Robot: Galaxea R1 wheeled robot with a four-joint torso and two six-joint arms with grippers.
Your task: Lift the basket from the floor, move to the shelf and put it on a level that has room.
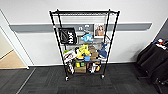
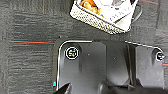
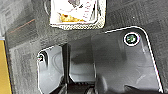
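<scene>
The shelf (image 1: pixel 83 42), a tall black wire rack on casters, stands against the white wall straight ahead. Its top level (image 1: pixel 83 12) looks bare, while the lower tiers are crowded with toys, boxes and pictures. The basket (image 2: pixel 100 21) rests on the floor (image 2: pixel 25 27) in the left wrist view, just beyond the arm's dark plate, with papers and something orange inside. In the right wrist view the basket (image 3: pixel 80 25) also lies on the floor (image 3: pixel 130 12), close to that arm's plate. Nothing in these views shows either arm touching it.
A doorway with a pale wooden floor (image 1: pixel 10 60) opens at the left. Dark clothing or bags (image 1: pixel 155 60) are heaped at the right. A grey rail (image 1: pixel 32 27) runs along the wall. Carpet (image 1: pixel 50 80) stretches between me and the rack.
</scene>
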